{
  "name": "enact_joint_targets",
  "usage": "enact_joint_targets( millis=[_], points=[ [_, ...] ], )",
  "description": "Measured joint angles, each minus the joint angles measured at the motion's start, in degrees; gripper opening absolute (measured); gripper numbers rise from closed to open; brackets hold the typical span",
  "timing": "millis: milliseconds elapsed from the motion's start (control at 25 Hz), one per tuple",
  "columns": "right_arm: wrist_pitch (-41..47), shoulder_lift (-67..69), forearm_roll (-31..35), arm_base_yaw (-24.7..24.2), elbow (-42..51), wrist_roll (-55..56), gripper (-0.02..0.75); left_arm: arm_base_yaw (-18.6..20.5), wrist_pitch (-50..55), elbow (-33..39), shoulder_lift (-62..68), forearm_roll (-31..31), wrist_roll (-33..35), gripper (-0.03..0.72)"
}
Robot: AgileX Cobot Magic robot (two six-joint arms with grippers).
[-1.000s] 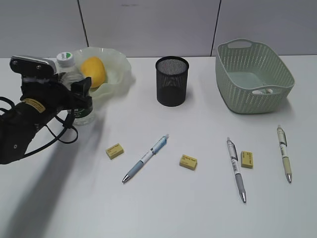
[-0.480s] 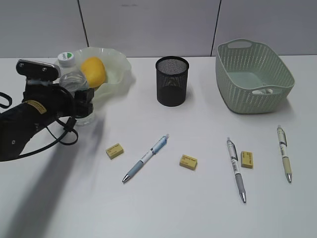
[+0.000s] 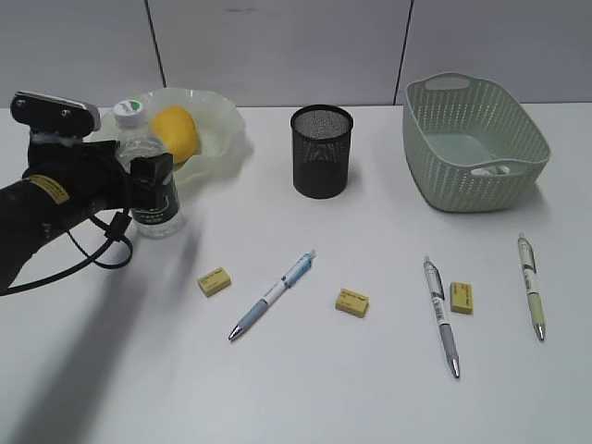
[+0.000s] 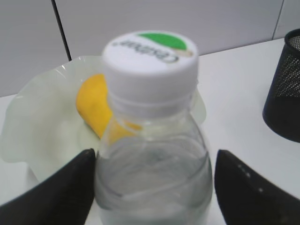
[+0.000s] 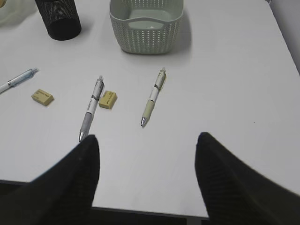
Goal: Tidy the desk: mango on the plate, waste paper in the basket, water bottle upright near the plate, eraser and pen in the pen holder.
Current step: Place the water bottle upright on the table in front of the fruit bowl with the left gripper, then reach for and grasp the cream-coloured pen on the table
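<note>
While the left end effector (image 4: 152, 187) brackets the upright water bottle (image 3: 148, 176) beside the plate (image 3: 217, 139), jaws spread apart, the mango (image 3: 176, 132) is plated; 3 pens and 3 erasers lie outside the pen holder (image 3: 321, 151).

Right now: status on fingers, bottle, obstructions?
Left fingers open, flanking upright water bottle beside plate. Right fingers open, empty. Pens, erasers on table; nothing blocking.

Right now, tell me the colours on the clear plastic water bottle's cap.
The clear plastic water bottle's cap is white with a green patch on top, clearest in the left wrist view.
</note>
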Motion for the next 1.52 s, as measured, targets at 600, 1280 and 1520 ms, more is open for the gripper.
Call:
enact_joint_targets(
  millis=[600, 1280, 1520],
  points=[
    [0.0, 0.0, 0.0, 0.0, 0.0, 0.1, 0.510, -0.5, 4.6, 0.6, -7.5, 0.1, 0.0, 0.599],
    [0.0, 0.0, 0.0, 0.0, 0.0, 0.1, 0.510, -0.5, 46.7, -2.7, -35.5, -2.6, 1.5, 0.588],
    [0.0, 0.0, 0.0, 0.0, 0.0, 0.1, 0.510, 6.1, 72.0, -10.4, -39.9, -2.5, 1.5, 0.588]
  ],
)
